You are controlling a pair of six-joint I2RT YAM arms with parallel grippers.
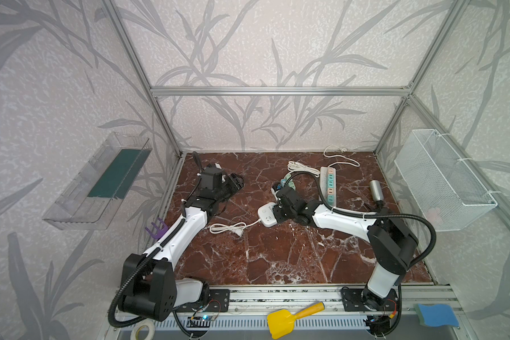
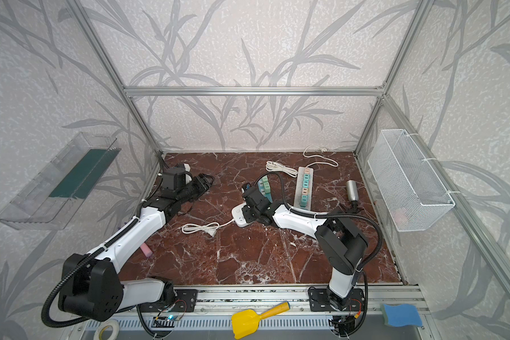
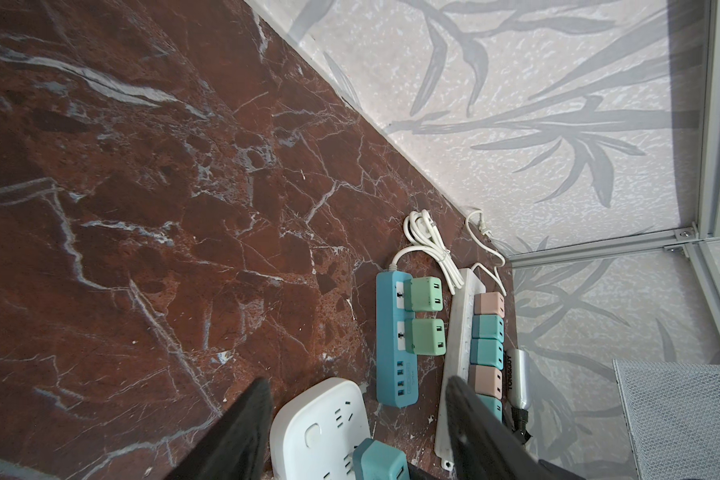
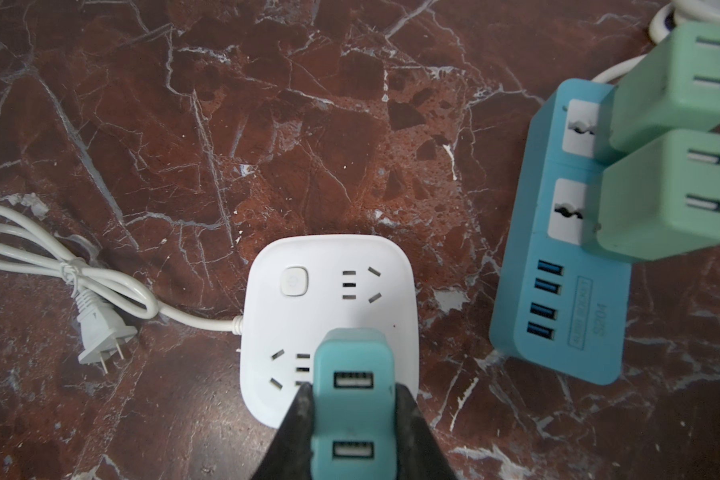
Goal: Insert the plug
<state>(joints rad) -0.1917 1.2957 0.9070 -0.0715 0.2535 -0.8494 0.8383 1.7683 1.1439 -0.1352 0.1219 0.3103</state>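
A teal plug [image 4: 352, 399] with two USB ports sits between the black fingers of my right gripper [image 4: 352, 390], which is shut on it. The plug stands over a near corner of the white square socket block [image 4: 325, 286]; its pins are hidden, so how deep it sits cannot be told. In both top views the block [image 1: 265, 216] [image 2: 238, 217] lies mid-table under the right gripper [image 1: 278, 206]. My left gripper [image 1: 237, 184] [image 3: 358, 382] hovers at the back left, open and empty, looking toward the block [image 3: 321, 415] and the plug [image 3: 377, 459].
A blue power strip [image 4: 558, 291] carrying two green plugs lies beside the block. To the right of it a long white strip [image 1: 330, 185] holds several plugs. The block's coiled cord [image 1: 227, 228] trails left. A silver bottle [image 1: 376, 190] and a wire basket [image 1: 442, 179] stand at the right.
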